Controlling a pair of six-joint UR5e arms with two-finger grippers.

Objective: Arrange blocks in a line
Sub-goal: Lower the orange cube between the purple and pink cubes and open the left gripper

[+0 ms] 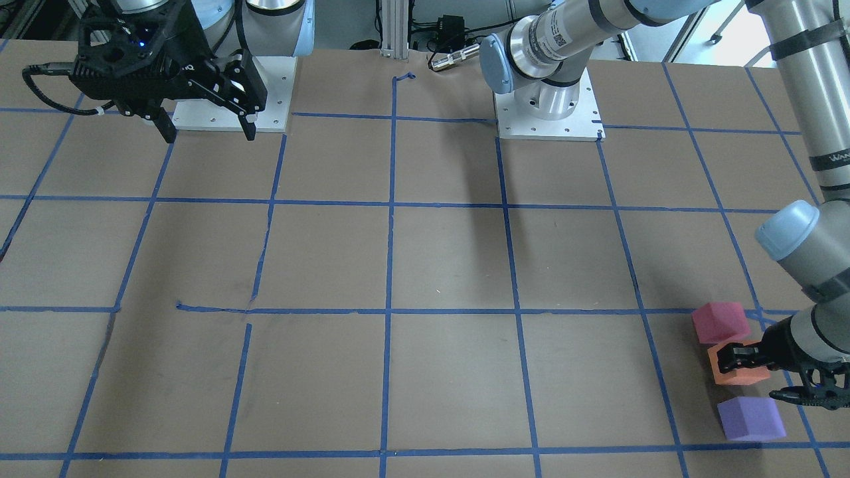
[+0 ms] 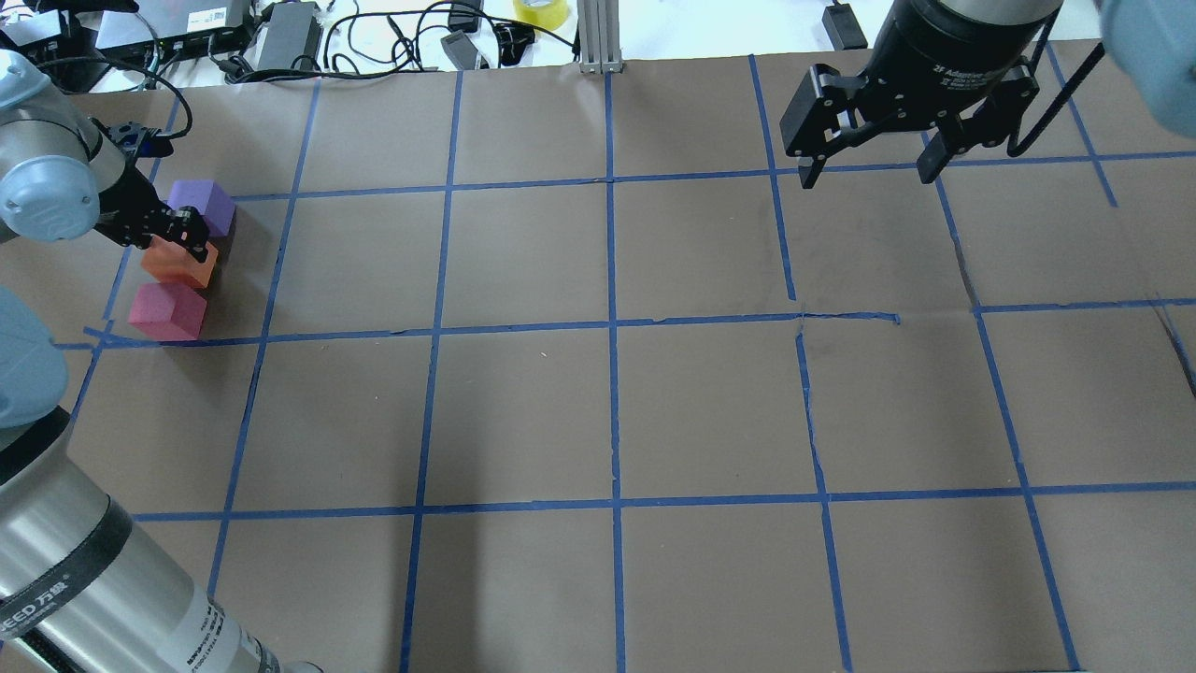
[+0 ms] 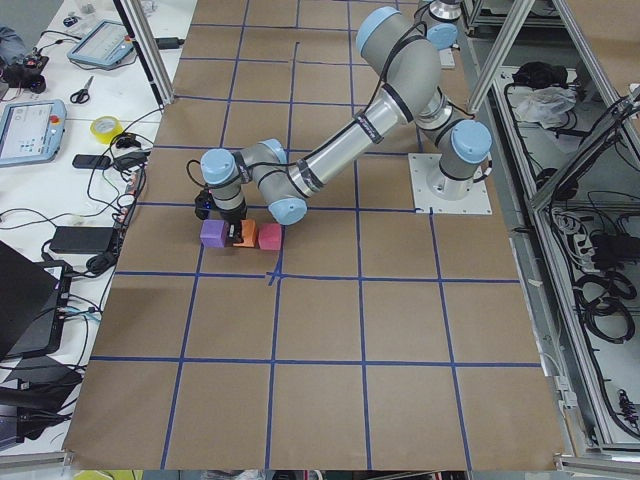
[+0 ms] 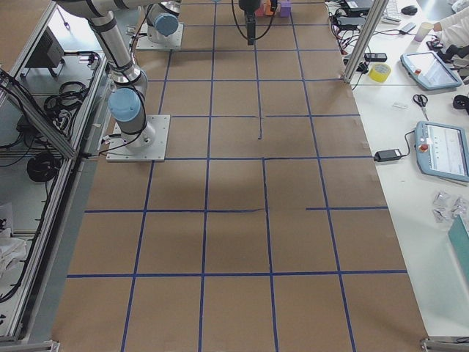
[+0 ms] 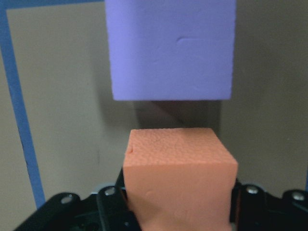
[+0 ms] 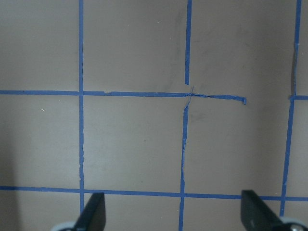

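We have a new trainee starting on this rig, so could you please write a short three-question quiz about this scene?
1. Multiple choice: what sits between the fingers of the left pincer? A, a green block. B, the orange block. C, nothing.
2. True or false: the right pincer holds a block.
3. Fill in: in the left wrist view, the block lying ahead of the held one is ___.
Key: 1, B. 2, false; it hangs open and empty. 3, the purple block.
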